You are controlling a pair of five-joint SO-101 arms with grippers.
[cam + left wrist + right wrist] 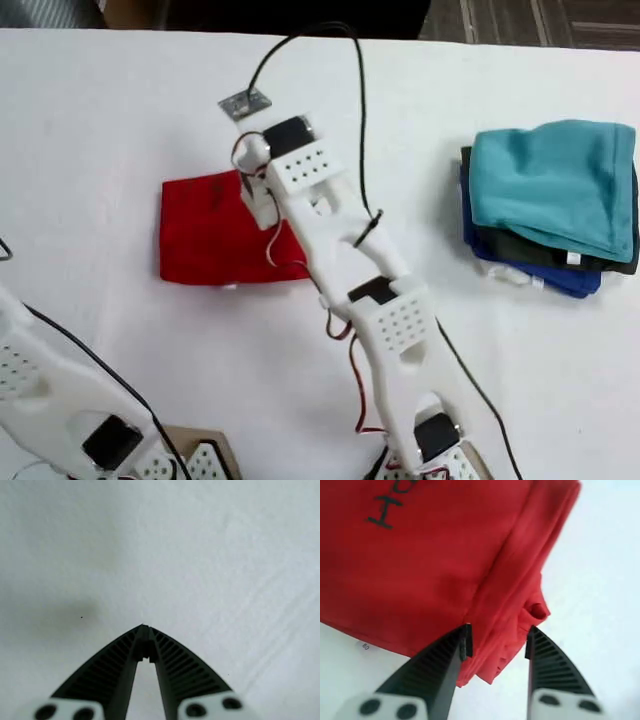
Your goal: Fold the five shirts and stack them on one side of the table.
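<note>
bright, even light from above. white table (100, 120) close to washed out all over. shadows faint, soft-edged. left wrist view: dim grey shadow patch on table. red shirt (420, 555) evenly lit, darker along fold.

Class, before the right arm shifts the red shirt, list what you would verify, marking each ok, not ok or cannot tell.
1. Right pincer open, straddling the red shirt edge: ok.
2. Red shirt folded: ok.
3. Stack top free for another shirt: ok.
4. Left pincer shut over bare table, off the shirt: ok.
5. Four shirts already in the stack: cannot tell, lower layers overlap.
</note>
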